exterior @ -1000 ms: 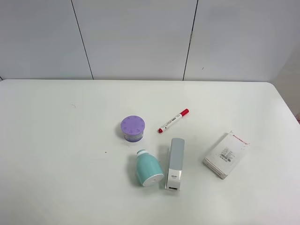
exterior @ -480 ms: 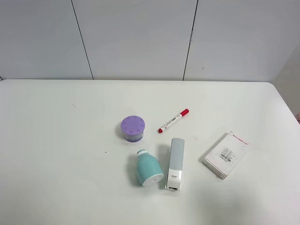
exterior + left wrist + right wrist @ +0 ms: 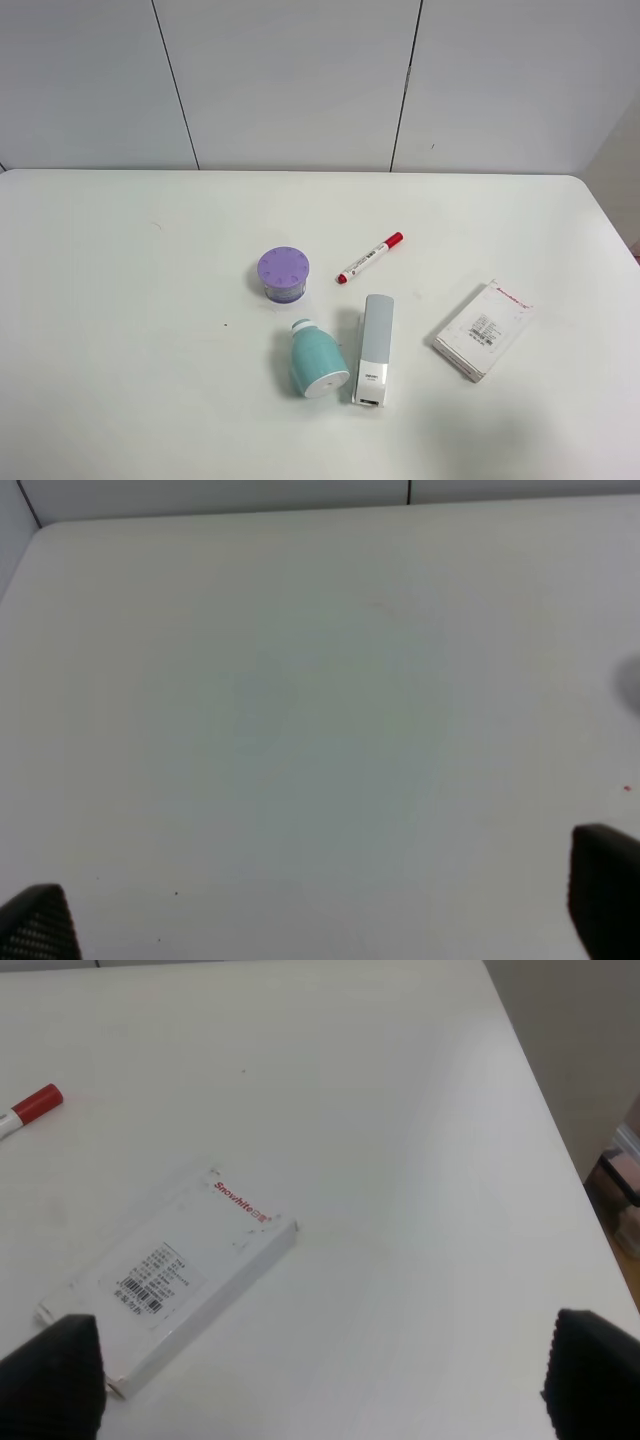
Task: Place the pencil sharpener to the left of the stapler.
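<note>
I am seeing the pencil sharpener (image 3: 318, 362) lying just left of the stapler (image 3: 374, 349); both sets of fingers are spread wide, holding nothing. Nudging it risks rolling.

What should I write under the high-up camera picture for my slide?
Teal sharpener lying just left of the stapler, with a purple tub, red marker and white box on a white table.

On the white surface (image 3: 120, 330): a purple round container (image 3: 283, 274) with ridged lid, upright; near it a red-capped white marker (image 3: 369, 258) lying diagonally; well apart toward the right edge, a flat white box (image 3: 482, 330) with printed label, lying flat.
</note>
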You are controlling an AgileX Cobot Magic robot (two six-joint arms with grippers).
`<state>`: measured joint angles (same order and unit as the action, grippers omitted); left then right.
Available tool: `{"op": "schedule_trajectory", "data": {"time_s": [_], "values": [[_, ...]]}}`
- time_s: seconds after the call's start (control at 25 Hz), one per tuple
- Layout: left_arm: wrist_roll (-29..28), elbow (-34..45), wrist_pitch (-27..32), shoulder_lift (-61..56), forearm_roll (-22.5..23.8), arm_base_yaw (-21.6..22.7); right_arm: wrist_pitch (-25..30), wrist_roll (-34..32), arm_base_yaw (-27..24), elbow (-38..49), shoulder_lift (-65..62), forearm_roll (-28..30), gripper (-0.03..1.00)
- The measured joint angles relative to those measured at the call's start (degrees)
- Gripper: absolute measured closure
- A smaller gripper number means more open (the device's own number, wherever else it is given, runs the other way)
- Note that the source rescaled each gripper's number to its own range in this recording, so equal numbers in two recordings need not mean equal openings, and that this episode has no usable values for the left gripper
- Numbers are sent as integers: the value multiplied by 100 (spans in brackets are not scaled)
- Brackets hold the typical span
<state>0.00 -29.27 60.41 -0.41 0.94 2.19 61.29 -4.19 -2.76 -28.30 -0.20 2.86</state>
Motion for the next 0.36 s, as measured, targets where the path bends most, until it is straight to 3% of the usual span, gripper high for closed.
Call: {"op": "schedule_trajectory", "data": {"time_s": [0.36], "values": [[0,0,0,0,0,0,0,0,0,0,0,-7,37]]}}
